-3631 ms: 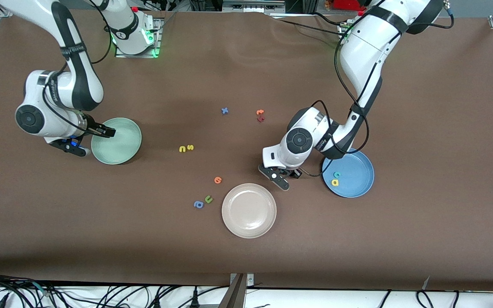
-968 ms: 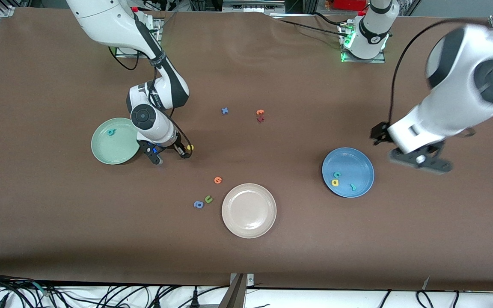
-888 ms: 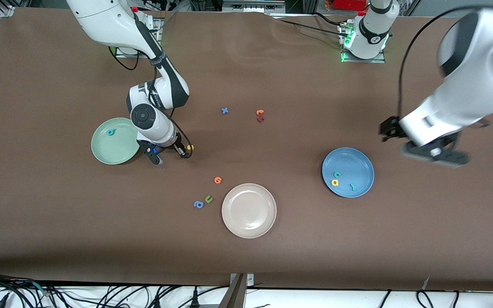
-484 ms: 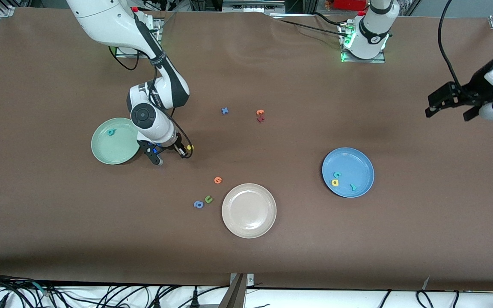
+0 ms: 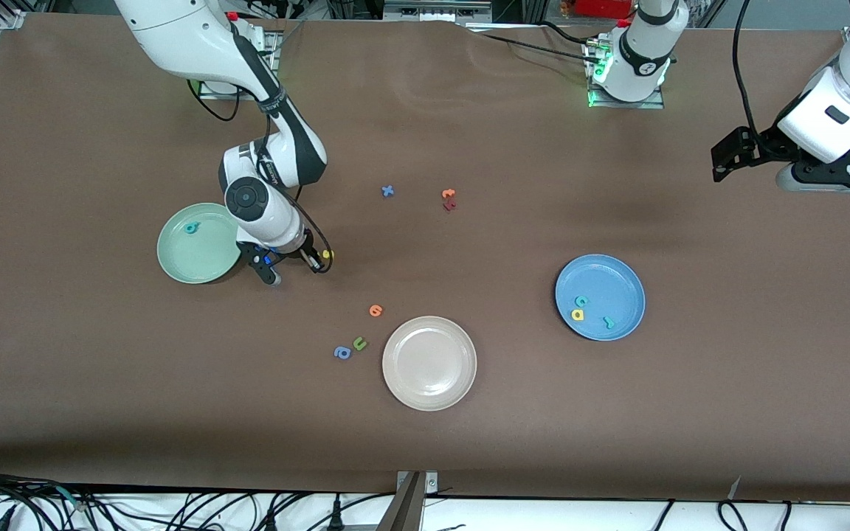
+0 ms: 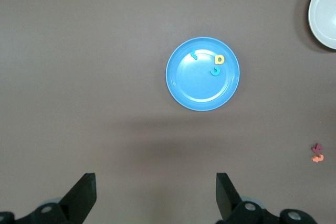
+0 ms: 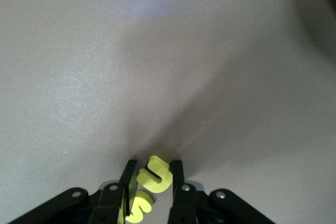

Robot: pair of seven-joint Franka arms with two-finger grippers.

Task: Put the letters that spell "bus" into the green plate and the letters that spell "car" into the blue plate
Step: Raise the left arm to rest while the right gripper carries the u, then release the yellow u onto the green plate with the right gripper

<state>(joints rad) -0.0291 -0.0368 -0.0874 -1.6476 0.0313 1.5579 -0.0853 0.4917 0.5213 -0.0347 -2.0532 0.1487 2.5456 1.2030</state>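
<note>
Right gripper [image 7: 152,182] down beside green plate [image 5: 174,254], fingers closing around a yellow letter [image 7: 154,173], hidden in front view. Left gripper [image 6: 155,195] wide apart, raised high; blue plate [image 6: 202,90] visible below.

The bench [image 5: 425,442] wears a matt brown covering, smooth and cloth-like. The blue plate [image 5: 620,276], green plate [image 5: 181,258] and beige plate [image 5: 429,383] look like smooth plastic with a soft sheen. The yellow letters [image 7: 152,174] look matt.

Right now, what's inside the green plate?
The green plate holds one letter, the teal "b". The right arm covers the plate's edge toward the table's middle, so anything there is hidden. The right gripper is down on the table beside it, around a yellow letter.
</note>
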